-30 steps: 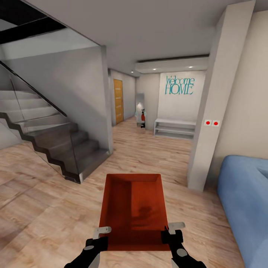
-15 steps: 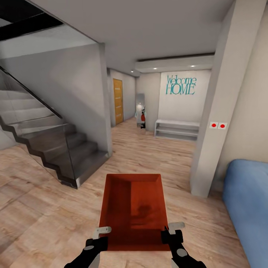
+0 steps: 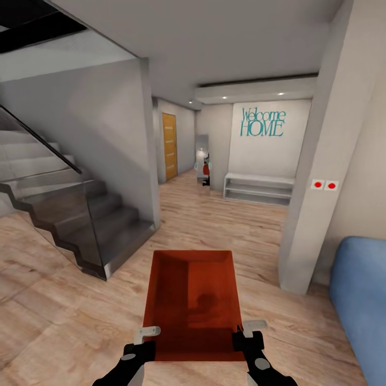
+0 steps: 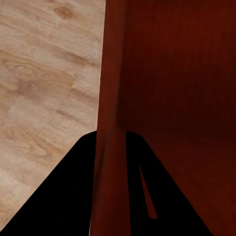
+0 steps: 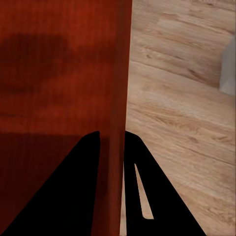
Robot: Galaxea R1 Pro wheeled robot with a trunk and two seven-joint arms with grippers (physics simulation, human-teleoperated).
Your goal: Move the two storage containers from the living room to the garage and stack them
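One orange-red open-top storage container (image 3: 193, 300) hangs level in front of me over the light wood planks of the living room. My left gripper (image 3: 146, 335) is shut on its near left wall and my right gripper (image 3: 247, 328) on its near right wall. In the left wrist view the black fingers (image 4: 73, 187) of the left gripper (image 4: 110, 135) straddle the container's red wall (image 4: 110, 88). The right wrist view has the right gripper (image 5: 111, 133) clamped the same way on the wall (image 5: 115, 73). The container is empty. The garage is out of view.
A grey staircase with a glass balustrade (image 3: 69, 214) stands at the left. A white pillar (image 3: 316, 187) and a blue sofa (image 3: 362, 300) are at the right. Ahead, a plank hallway leads past a wooden door (image 3: 170, 146) to a white bench shelf (image 3: 259, 188).
The whole view has shifted: the stairs have slid left and the pillar and sofa right, so the camera has moved forward. The container and both grippers keep their places in the picture.
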